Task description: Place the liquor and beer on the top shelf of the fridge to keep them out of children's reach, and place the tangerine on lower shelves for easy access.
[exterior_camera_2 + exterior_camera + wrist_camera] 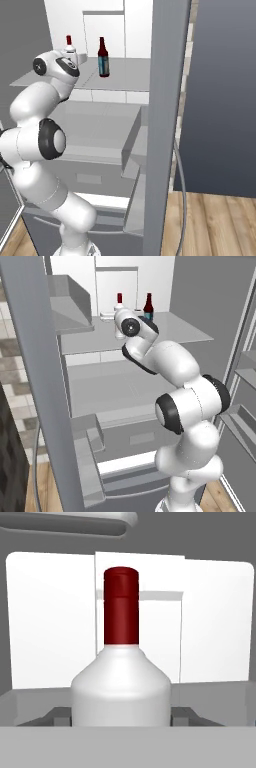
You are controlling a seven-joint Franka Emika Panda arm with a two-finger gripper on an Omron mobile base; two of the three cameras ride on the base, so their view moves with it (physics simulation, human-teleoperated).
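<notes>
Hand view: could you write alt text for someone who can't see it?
A white bottle with a dark red cap stands upright close before the camera, between two small dark fingers low at its sides. Behind it is the white back wall of the grey fridge.

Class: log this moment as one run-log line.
liquor: upright, top shelf | beer: beside it | gripper: around liquor
</notes>
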